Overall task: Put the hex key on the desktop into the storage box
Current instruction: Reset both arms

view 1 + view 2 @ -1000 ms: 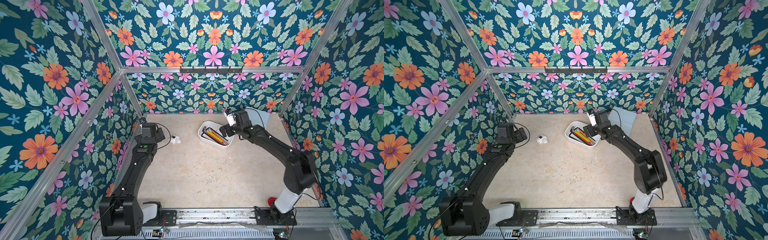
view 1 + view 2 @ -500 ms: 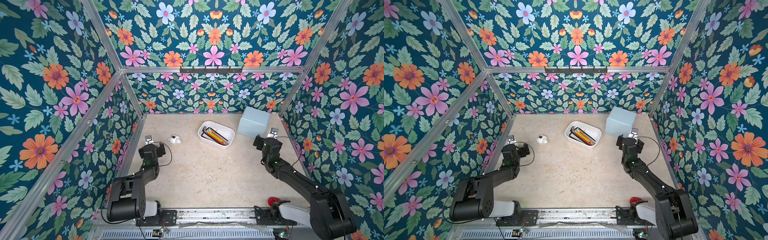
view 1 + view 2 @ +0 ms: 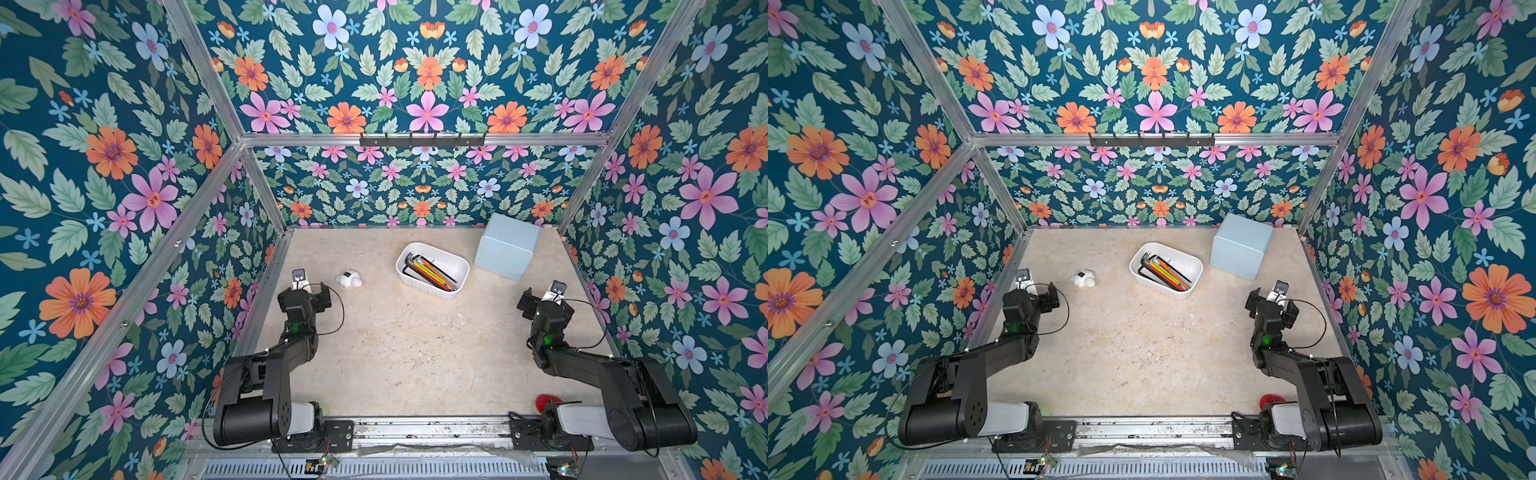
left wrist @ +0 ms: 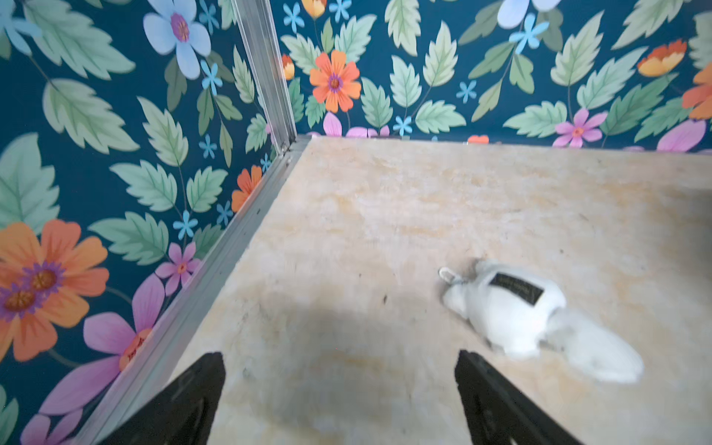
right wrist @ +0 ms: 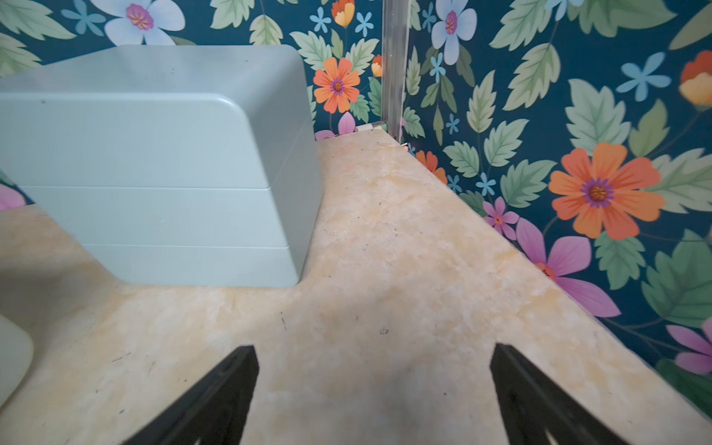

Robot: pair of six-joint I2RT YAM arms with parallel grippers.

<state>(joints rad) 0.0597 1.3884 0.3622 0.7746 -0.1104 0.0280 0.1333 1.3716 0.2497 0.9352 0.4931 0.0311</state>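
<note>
beige, mottled stone-look desktop [image 3: 407, 353] fills the floor of a cage of aluminium rails and loud floral wallpaper. toward the back sits the white storage box [image 3: 457, 270], a shallow tub with rounded corners, and the hex keys [image 3: 430, 271] lie inside it in a bundle, some black, some yellow, orange and green, slanting along its length; both top views show them there [image 3: 1165, 270]. just beside the tub, in the far corner on the robot's right, stands a taller pale blue box [image 3: 507, 247]. a small white plush toy [image 3: 348, 279] lies on the stone well apart from the tub, near the left gripper [image 4: 339, 385], whose black fingers stand spread wide over bare surface with nothing between them. the right gripper [image 5: 371, 381] is likewise splayed and empty, hanging low in front of the blue box [image 5: 162, 162]. both arms are folded back near the front rail, clear of the tub. a small red object [image 3: 544, 402] shows beside the right arm's base.
</note>
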